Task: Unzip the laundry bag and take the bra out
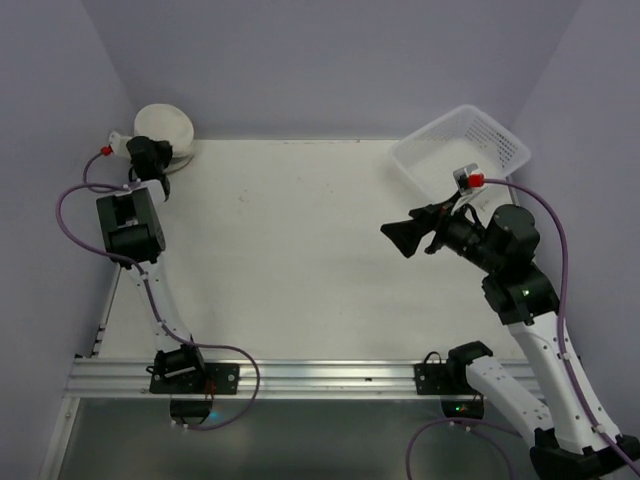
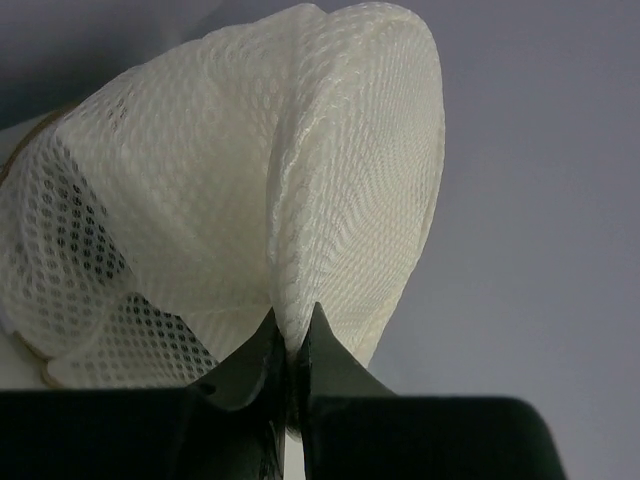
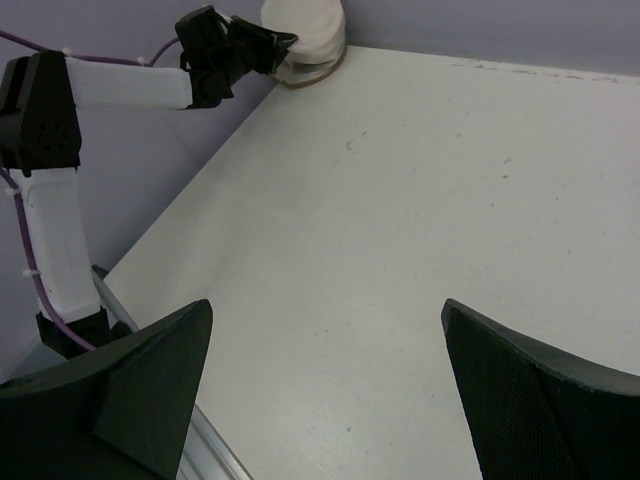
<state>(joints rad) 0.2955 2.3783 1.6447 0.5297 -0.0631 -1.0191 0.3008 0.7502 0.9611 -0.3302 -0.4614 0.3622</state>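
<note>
The round white mesh laundry bag (image 1: 165,123) sits in the far left corner of the table against the wall. My left gripper (image 1: 160,152) is at its near edge. In the left wrist view the gripper (image 2: 292,325) is shut on a raised fold of the bag's mesh (image 2: 330,160). Something dark shows through the mesh at the lower left (image 2: 75,235); I cannot tell what it is. The bra is not in view. My right gripper (image 1: 396,240) is open and empty above the right half of the table, pointing left; its wrist view (image 3: 325,310) shows the bag (image 3: 305,25) far off.
A white perforated plastic basket (image 1: 480,140) stands at the far right corner, behind the right arm. Purple walls close in on the left, back and right. An aluminium rail (image 1: 300,375) runs along the near edge between the arm bases.
</note>
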